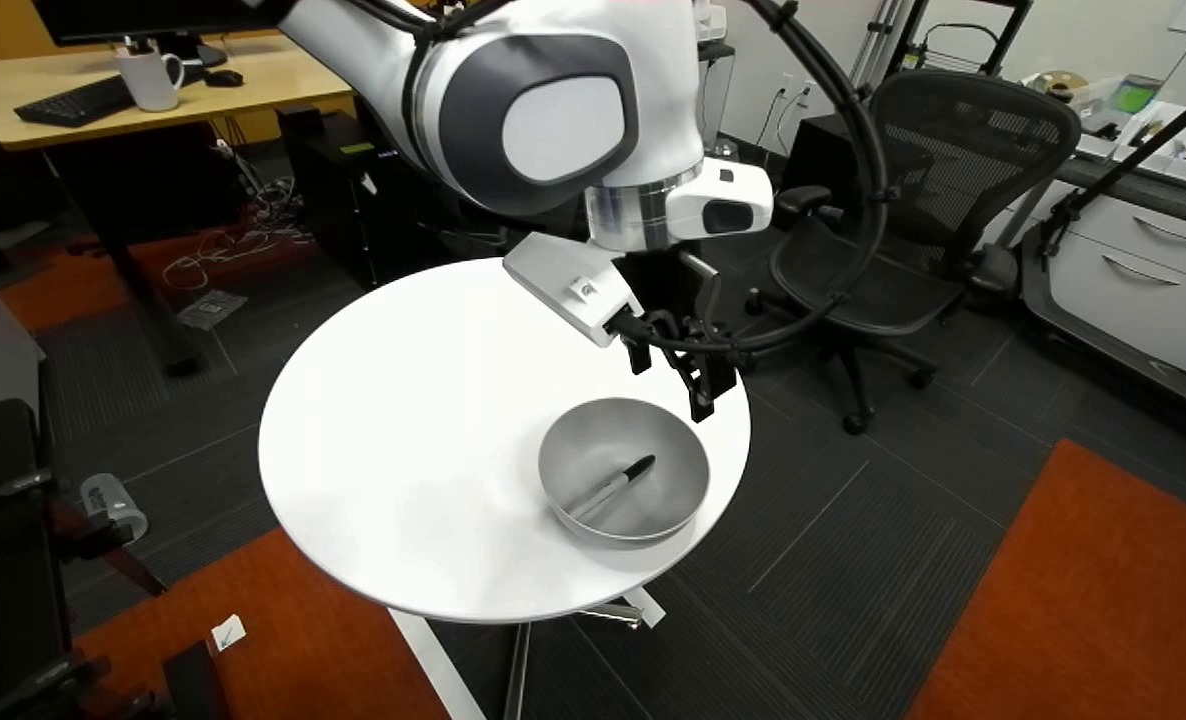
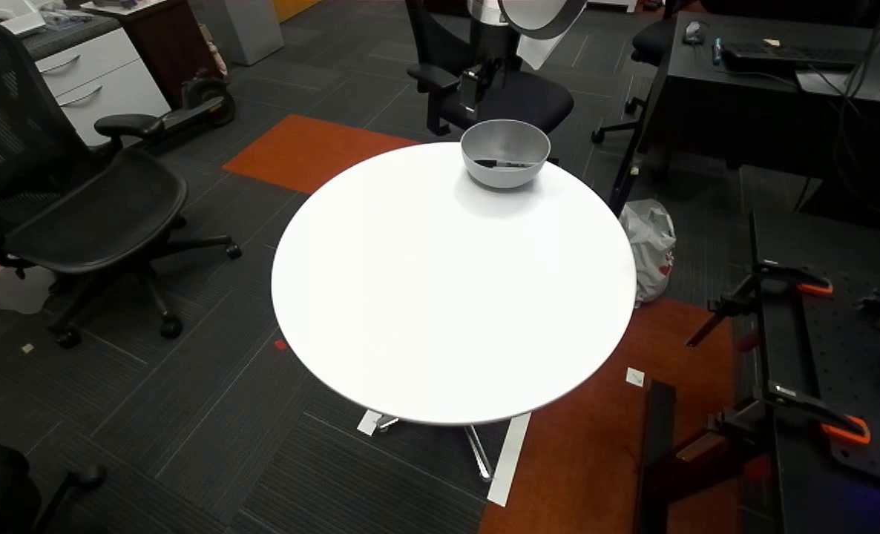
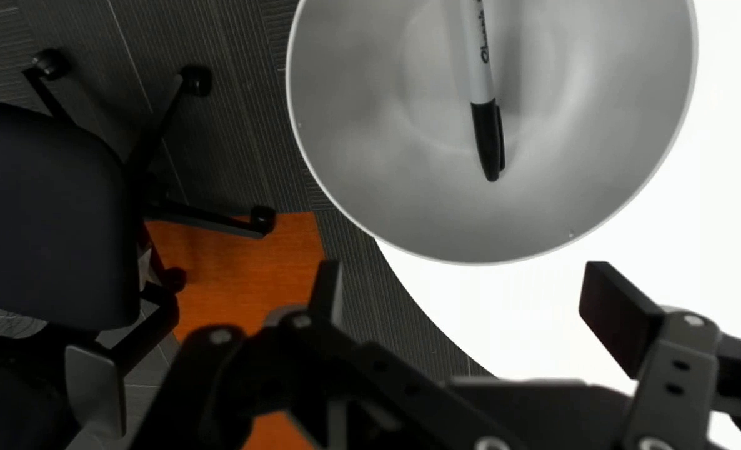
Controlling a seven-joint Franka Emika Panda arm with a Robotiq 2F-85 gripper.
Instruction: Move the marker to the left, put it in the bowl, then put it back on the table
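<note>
The marker has a pale barrel and a black cap. It lies inside the bowl, seen in both exterior views [image 1: 611, 488] [image 2: 513, 165] and the wrist view [image 3: 482, 75]. The silver-grey bowl [image 1: 678, 490] [image 2: 507, 137] [image 3: 358, 125] stands upright near the edge of the round white table [image 1: 403, 450] [image 2: 455, 289] [image 3: 502, 319]. My gripper [image 1: 671, 388] [image 2: 471, 96] [image 3: 464, 275] is open, with nothing between its fingers. It hangs above and beside the bowl, apart from it. In the wrist view the barrel's far end is cut off by the top edge.
A black mesh office chair [image 1: 963, 150] stands beyond the table, and another black chair [image 2: 514, 100] is behind the bowl. A wooden desk [image 1: 283, 75] with a mug stands at the back. A black bench with clamps [image 2: 796, 311] stands near the table.
</note>
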